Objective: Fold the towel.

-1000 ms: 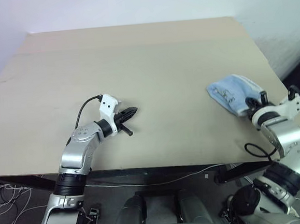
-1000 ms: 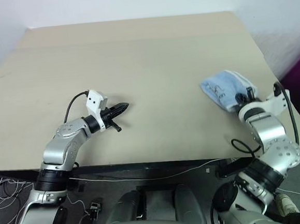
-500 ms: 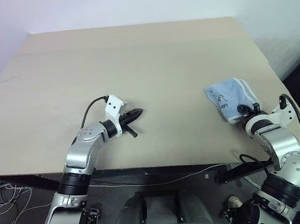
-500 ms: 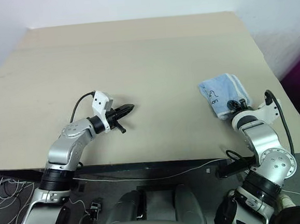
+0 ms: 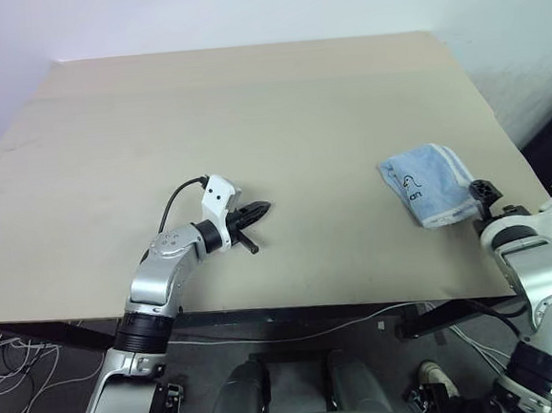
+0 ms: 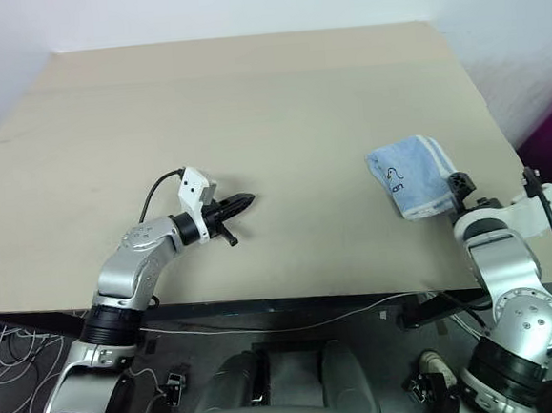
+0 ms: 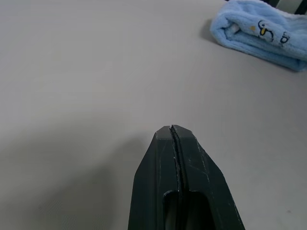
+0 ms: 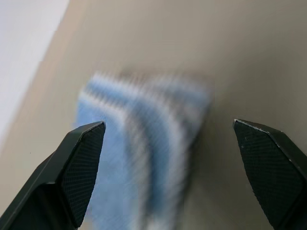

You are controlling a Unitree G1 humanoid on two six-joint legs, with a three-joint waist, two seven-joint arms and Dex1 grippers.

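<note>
**A:** Where is your towel point(image 5: 428, 186), and how does it lie?

**B:** It sits folded on the table point(image 5: 250, 113), just ahead of your right gripper point(image 8: 175, 163) and apart from it. Its long axis runs from the near table edge towards the far side, leaning a little to your left as it goes away. The dark printed mark faces up on the half nearer your left gripper point(image 5: 260, 209).

**A:** What is it made of, from what you can see?

**B:** Soft light blue terry, a thick rounded bundle with white stitched edging along the side towards your right arm. The table is flat, matt beige board.

**A:** And your grippers?

**B:** Your right one is spread wide, the two black textured fingers point(image 8: 79, 163) standing short of the towel with nothing between them. Your left is closed tight on nothing, fingers pressed into one dark wedge, low over bare table, well apart from the towel.

**A:** Do the views differ?

**B:** Your left wrist view shows the rolled fold of the towel end on; the head views show its flat top and rectangular outline.
</note>
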